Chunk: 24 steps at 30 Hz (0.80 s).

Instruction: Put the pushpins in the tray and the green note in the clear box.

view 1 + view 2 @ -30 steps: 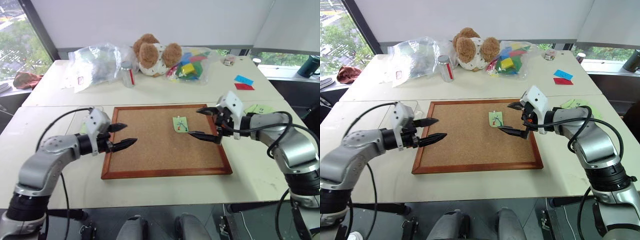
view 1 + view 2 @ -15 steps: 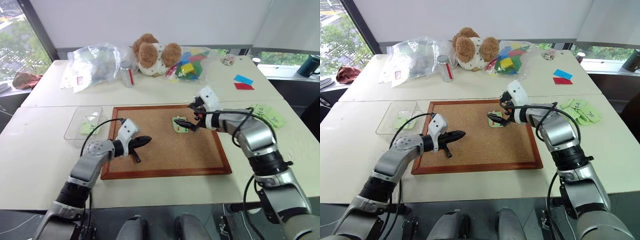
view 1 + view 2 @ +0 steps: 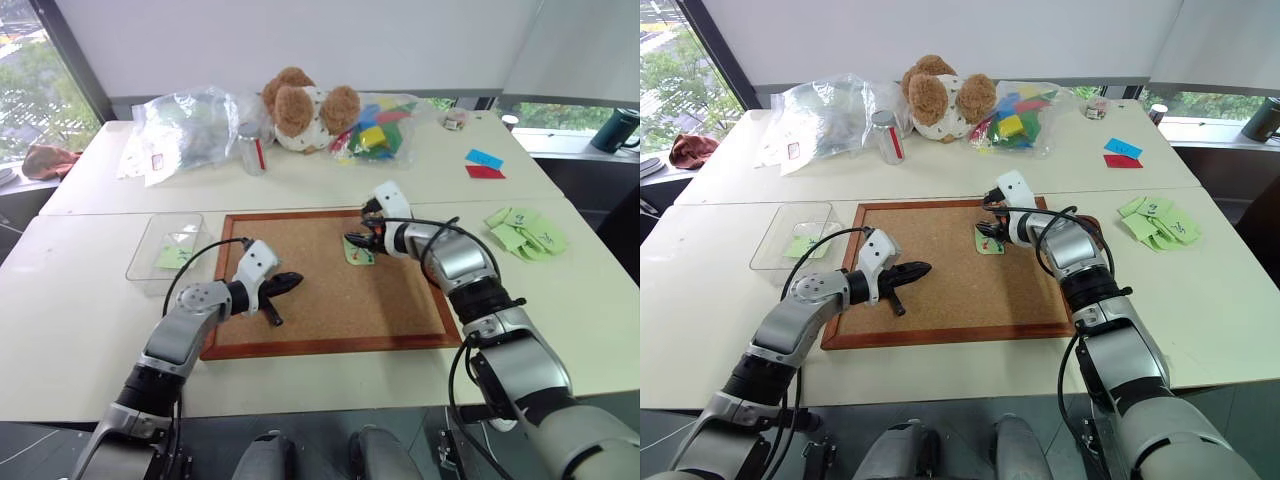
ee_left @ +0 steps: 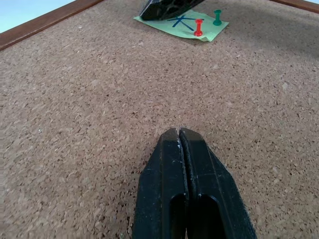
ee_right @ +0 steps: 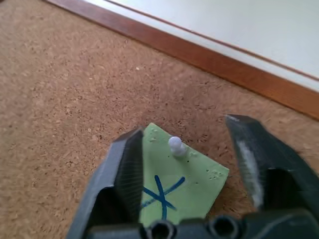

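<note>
On corkboard point(image 3: 330, 280), toward 1 o'clock: green note point(image 5: 175, 186), still pinned by pushpins point(image 4: 199, 27); none removed. Right gripper point(image 5: 192, 154) parted, straddling white pin. Left gripper point(image 4: 180, 144) closed, empty. Clear box point(image 3: 166, 252) at 9 o'clock.

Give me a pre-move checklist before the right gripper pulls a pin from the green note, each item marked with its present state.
1. Right gripper open around a pin: ok; its fingers stand apart on either side of the white pushpin.
2. Green note still pinned to the corkboard: ok; a red pushpin and a green pushpin also stand in it.
3. Left gripper out of the way: ok; shut, over bare cork, apart from the note.
4. Tray ready for the pins: cannot tell.
5. Clear box ready for the note: ok; it sits off the corkboard's left edge and already holds a green paper.
</note>
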Each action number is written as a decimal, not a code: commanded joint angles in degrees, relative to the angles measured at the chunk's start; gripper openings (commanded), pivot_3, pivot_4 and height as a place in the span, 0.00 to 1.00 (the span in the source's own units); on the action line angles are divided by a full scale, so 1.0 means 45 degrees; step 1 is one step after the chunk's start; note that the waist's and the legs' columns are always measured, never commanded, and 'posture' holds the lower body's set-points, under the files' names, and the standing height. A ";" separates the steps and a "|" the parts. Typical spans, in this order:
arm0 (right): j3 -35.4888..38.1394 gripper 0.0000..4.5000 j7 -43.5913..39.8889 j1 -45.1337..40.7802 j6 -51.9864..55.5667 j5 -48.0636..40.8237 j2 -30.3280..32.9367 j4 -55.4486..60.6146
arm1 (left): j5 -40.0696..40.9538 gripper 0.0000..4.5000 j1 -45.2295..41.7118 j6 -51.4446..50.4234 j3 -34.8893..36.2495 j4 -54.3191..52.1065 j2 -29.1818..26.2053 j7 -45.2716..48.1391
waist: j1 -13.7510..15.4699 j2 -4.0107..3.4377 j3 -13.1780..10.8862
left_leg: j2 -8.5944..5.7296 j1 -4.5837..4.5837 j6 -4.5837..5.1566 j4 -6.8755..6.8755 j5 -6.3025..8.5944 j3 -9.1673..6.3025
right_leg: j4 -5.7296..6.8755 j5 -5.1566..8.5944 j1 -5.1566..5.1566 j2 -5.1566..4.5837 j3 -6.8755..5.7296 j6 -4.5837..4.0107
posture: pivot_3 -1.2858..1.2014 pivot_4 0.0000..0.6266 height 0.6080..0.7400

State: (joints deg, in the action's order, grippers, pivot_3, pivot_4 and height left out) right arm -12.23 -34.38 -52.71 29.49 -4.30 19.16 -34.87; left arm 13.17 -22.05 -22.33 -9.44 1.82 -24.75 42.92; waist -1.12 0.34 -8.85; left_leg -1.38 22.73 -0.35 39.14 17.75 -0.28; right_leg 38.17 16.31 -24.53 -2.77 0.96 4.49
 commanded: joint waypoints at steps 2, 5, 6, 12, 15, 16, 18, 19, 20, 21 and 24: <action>0.0260 0.63 -0.0185 -0.0598 -0.0749 0.0268 -0.0163 -0.0589 | -0.0013 0.00 0.0161 -0.0102 0.0344 -0.0510 -0.0102 -0.0179 | 0.0007 0.0000 0.0000 | -0.0001 0.0000 0.0000 0.0001 0.0000 0.0000 | 0.0000 0.0000 0.0000 -0.0001 0.0001 0.0000 | 0.52 0.24 1.00; 0.0339 0.57 -0.0252 -0.0675 -0.0947 0.0350 -0.0174 -0.0886 | -0.0049 0.00 0.0227 -0.0108 0.0335 -0.0565 -0.0131 -0.0213 | 0.0001 -0.0001 0.0000 | -0.0001 0.0000 0.0000 0.0001 0.0000 0.0000 | 0.0001 0.0000 0.0001 -0.0001 0.0001 0.0000 | 0.52 0.24 1.00; 0.0367 0.51 -0.0279 -0.0681 -0.0990 0.0364 -0.0164 -0.0931 | -0.0080 0.00 0.0261 -0.0103 0.0317 -0.0584 -0.0151 -0.0220 | -0.0001 -0.0001 0.0001 | 0.0000 -0.0001 -0.0001 0.0001 -0.0001 0.0000 | 0.0001 0.0000 0.0001 -0.0001 0.0001 0.0000 | 0.52 0.24 1.00; 0.0488 0.00 -0.0564 -0.0420 -0.0748 0.0355 0.0067 -0.0354 | -0.0077 0.00 0.0350 -0.0171 0.0337 -0.0640 -0.0136 -0.0290 | 0.0022 -0.0002 0.0001 | 0.0000 0.0000 -0.0002 0.0000 -0.0001 0.0000 | 0.0001 0.0000 0.0001 -0.0001 0.0001 0.0000 | 0.52 0.24 1.00; 0.0632 0.00 -0.0717 -0.0300 -0.0394 0.0218 0.0167 0.0296 | -0.0050 0.00 0.0347 -0.0228 0.0348 -0.0637 -0.0138 -0.0314 | 0.0045 -0.0002 0.0001 | -0.0001 0.0001 -0.0001 0.0002 -0.0001 0.0000 | 0.0001 0.0000 0.0001 -0.0004 0.0001 0.0000 | 0.52 0.24 1.00; 0.0701 0.00 -0.0711 -0.0266 -0.0251 0.0194 0.0228 0.0568 | -0.0018 0.00 0.0358 -0.0272 0.0369 -0.0637 -0.0133 -0.0321 | 0.0039 -0.0002 0.0001 | -0.0001 0.0001 -0.0001 0.0002 -0.0001 0.0000 | 0.0000 0.0000 0.0001 -0.0004 0.0001 0.0000 | 0.52 0.24 1.00; 0.0911 0.00 -0.0711 -0.0204 0.0075 0.0093 0.0333 0.1207 | 0.0081 0.00 0.0410 -0.0399 0.0430 -0.0640 -0.0107 -0.0336 | 0.0038 -0.0002 0.0000 | 0.0000 0.0001 -0.0002 -0.0004 -0.0001 -0.0001 | 0.0000 0.0000 -0.0001 -0.0003 0.0000 0.0000 | 0.52 0.24 1.00; 0.1053 0.00 -0.0726 -0.0183 0.0291 -0.0005 0.0365 0.1563 | 0.0099 0.00 0.0449 -0.0438 0.0438 -0.0633 -0.0107 -0.0342 | 0.0031 -0.0002 0.0000 | 0.0000 0.0002 -0.0002 -0.0005 -0.0001 -0.0002 | 0.0001 0.0000 -0.0005 -0.0003 0.0000 0.0000 | 0.52 0.24 1.00; 0.1200 0.00 -0.0724 -0.0201 0.0523 -0.0106 0.0413 0.1927 | 0.0079 0.00 0.0494 -0.0472 0.0389 -0.0607 -0.0123 -0.0318 | 0.0028 -0.0002 0.0000 | 0.0000 0.0003 -0.0002 -0.0006 -0.0001 -0.0002 | 0.0001 0.0000 -0.0006 -0.0003 0.0000 0.0000 | 0.52 0.24 1.00; 0.1330 0.00 -0.0698 -0.0218 0.0756 -0.0188 0.0475 0.2292 | 0.0029 0.00 0.0548 -0.0488 0.0322 -0.0581 -0.0139 -0.0286 | 0.0029 -0.0002 0.0000 | 0.0000 0.0003 -0.0002 -0.0006 -0.0001 -0.0002 | 0.0000 0.0000 -0.0007 -0.0003 0.0000 0.0000 | 0.52 0.24 1.00; 0.1766 0.00 -0.0618 -0.0271 0.1561 -0.0500 0.0642 0.3342 | -0.0071 0.00 0.0718 -0.0596 0.0128 -0.0515 -0.0124 -0.0201 | 0.0023 -0.0006 0.0004 | 0.0000 0.0000 0.0001 -0.0003 0.0001 -0.0002 | 0.0000 0.0000 -0.0002 -0.0003 0.0001 0.0000 | 0.52 0.24 1.00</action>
State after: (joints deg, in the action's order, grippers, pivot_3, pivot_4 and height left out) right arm -6.23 -37.46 -52.26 34.85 -5.09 21.53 -24.01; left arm 13.21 -20.01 -23.73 -8.55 -0.27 -24.80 41.72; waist -1.01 0.31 -8.83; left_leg -1.38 22.72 -0.32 39.13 17.76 -0.29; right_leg 38.17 16.31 -24.53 -2.79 0.96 4.49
